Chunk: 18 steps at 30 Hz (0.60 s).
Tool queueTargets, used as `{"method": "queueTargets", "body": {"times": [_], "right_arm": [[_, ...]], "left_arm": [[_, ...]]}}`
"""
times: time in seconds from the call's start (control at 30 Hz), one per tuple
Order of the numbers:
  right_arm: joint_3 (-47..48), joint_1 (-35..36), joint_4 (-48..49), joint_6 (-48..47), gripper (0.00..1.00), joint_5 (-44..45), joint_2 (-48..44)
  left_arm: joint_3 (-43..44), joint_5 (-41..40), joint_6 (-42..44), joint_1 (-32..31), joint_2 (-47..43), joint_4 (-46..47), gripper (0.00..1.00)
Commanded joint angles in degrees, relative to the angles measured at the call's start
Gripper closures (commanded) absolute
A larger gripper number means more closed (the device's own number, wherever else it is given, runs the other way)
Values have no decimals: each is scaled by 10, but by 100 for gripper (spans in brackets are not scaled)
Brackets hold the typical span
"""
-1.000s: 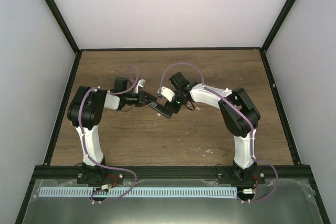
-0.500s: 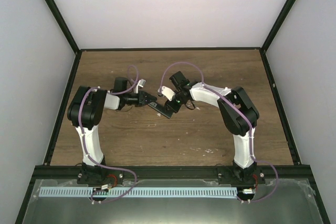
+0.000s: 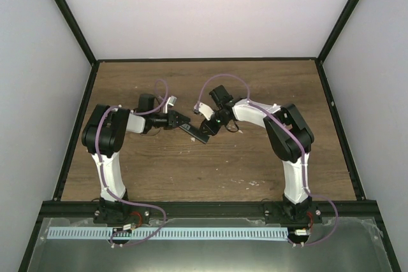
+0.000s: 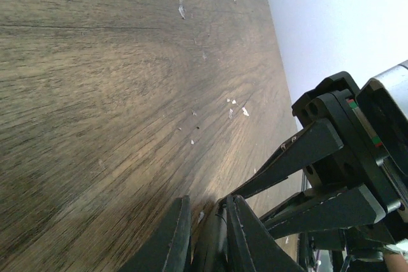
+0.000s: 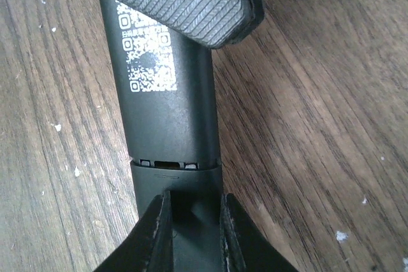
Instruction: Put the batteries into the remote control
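Remote control point(image 5: 169, 113) in tight pinch of left gripper point(image 4: 210, 234), beneath narrowly parted right gripper point(image 5: 191, 205).

Beneath the left pincer point(image 3: 184, 121) and the right pincer point(image 3: 206, 128) lay a dark brown wood-grain tabletop point(image 3: 268, 87), with small white flecks point(image 3: 250, 182) scattered on the near side of the right pincer. Beyond both rose plain white walls point(image 3: 204, 11) edged by black metal frame bars point(image 3: 67, 23). A pale blue slotted strip point(image 3: 172, 234) ran well to the near side of them.
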Motion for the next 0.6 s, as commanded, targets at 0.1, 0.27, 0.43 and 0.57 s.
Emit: {"method": "queueTargets", "body": {"times": [0.1,0.27,0.43,0.57], "right_arm": [[4,3,71,3,88,9,42],[8,3,79,3,89,3,49],[12,3,88,5,90,-1,53],[20,2,93,7,90,-2,55]], "left_arm": [[-10,20,25,-26,13,23,100],[-10,24,22,-26,14,29,100],[-10,29,16,-28,15,38,100],[-9,33,12,-29,18,42,100]]}}
